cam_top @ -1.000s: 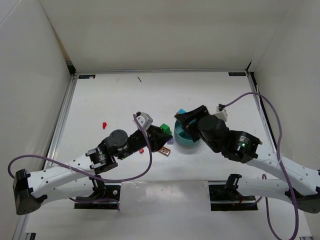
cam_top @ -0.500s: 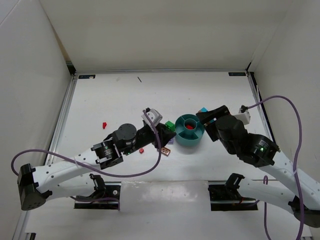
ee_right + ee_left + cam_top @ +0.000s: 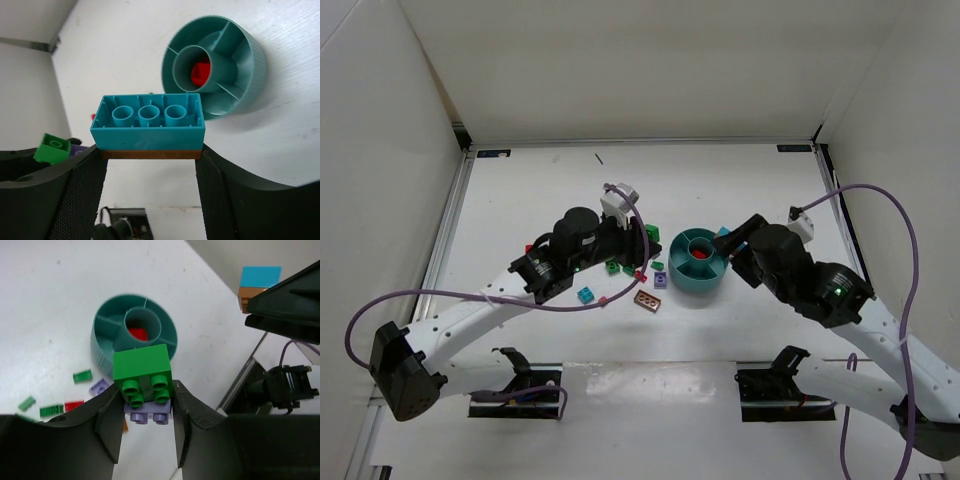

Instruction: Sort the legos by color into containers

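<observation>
Carry step. My left gripper [image 3: 146, 397] pinches green brick [image 3: 141, 367] stacked on purple brick [image 3: 147, 416]; my right gripper [image 3: 149, 151] pinches blue brick [image 3: 147, 122] on brown brick [image 3: 150, 154]. Ahead of both tips: bowl [image 3: 102, 347], red brick [image 3: 137, 334] in its cup [image 3: 155, 325]. Next, I judge: separate stacks before dropping.

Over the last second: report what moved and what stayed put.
The right gripper swung off the teal bowl to its right, uncovering it, still clamping the blue-on-brown brick stack. The left gripper pushed farther out, still holding the green-on-purple stack, exposing loose bricks beneath. Bowl and brown brick stayed put.
</observation>
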`<state>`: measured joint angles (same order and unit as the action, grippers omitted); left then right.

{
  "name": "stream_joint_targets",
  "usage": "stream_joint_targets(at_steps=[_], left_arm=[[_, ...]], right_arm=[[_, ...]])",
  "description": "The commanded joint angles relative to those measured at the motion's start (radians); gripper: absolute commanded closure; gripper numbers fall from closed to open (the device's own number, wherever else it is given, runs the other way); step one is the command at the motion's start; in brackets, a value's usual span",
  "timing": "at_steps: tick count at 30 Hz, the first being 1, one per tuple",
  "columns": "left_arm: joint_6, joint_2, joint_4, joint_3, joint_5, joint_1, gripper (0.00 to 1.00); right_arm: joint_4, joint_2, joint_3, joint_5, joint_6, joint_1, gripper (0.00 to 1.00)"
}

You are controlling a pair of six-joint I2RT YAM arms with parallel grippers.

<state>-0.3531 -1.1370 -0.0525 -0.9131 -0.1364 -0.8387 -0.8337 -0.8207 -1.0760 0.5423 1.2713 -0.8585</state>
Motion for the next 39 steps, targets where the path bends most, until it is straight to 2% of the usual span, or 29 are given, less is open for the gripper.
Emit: stream_joint_targets(at_steps=[1,4,5,10,17,22,27,39], left_arm=[[-0.067,0.003,-0.335,-0.095,0.015,0.012,0.71],[-0.148,-0.003,-0.481,-0.075,0.08,0.013,0.71],[-0.217,-0.001,-0.497,-0.063,0.095,0.019,0.71],[-0.262,-0.033,-0.52,0.013,0.107,0.039,0.7],[-0.261,-0.265,-0.668,-0.061,0.13,0.056,0.7],[-0.274,-0.354,-0.69,-0.093,0.132,0.053,0.7],[-0.282,-0.382,-0.707,-0.105,0.178,0.049,0.56],[-0.288,-0.461,-0.678,-0.115,0.182,0.044,0.52]], right_arm=[[-0.068,-0.024,-0.024,-0.019,-0.043,-0.013,0.69],[-0.096,-0.028,-0.021,0.008,-0.033,-0.045,0.69],[-0.102,-0.029,-0.019,0.016,-0.029,-0.053,0.69],[-0.122,-0.029,0.002,0.021,-0.007,-0.077,0.69],[-0.192,-0.047,0.002,0.074,0.059,-0.151,0.69],[-0.234,-0.054,-0.009,0.11,0.095,-0.189,0.69],[-0.271,-0.051,-0.007,0.128,0.128,-0.198,0.69],[-0.312,-0.054,-0.015,0.154,0.164,-0.224,0.69]])
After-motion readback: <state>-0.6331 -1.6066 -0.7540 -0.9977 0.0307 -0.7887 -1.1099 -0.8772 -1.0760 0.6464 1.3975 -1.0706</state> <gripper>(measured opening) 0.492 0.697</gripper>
